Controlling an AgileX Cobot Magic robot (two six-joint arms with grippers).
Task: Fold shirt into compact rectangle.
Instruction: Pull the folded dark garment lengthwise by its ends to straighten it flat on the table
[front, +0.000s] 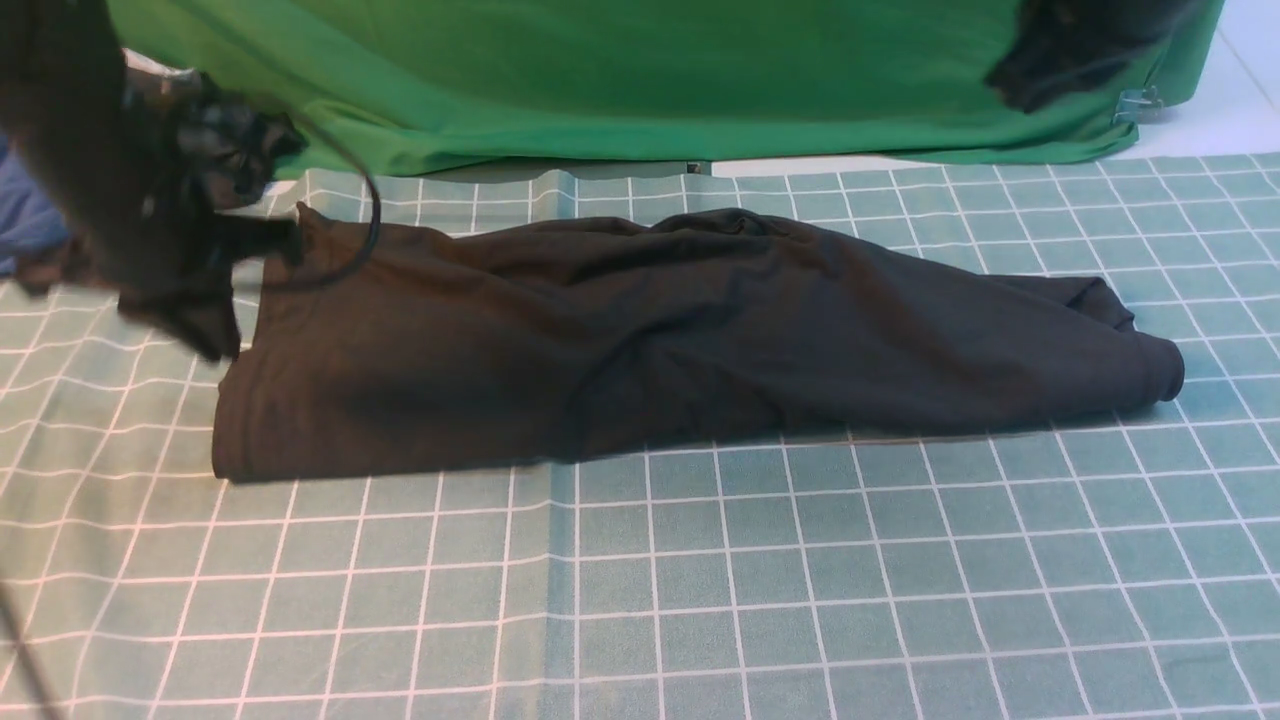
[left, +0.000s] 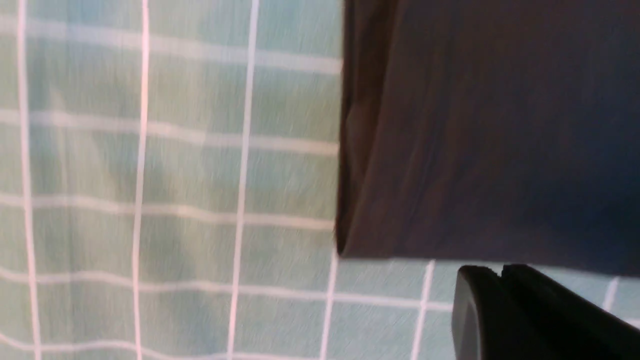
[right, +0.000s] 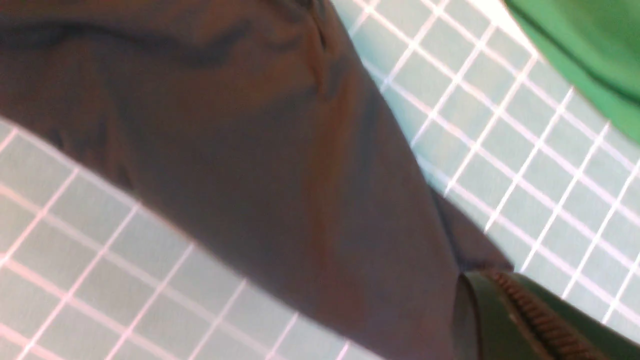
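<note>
The black shirt (front: 640, 340) lies in a long, rumpled band across the checkered green tablecloth (front: 640, 600). Over its left end hangs the left gripper (left: 492, 280), pincers closed together, nothing between them. The right gripper (right: 487, 285) is up off the cloth, closed and empty too. Behind runs a green drape (front: 650, 90); blue fabric (front: 25, 205) sits at far left.
</note>
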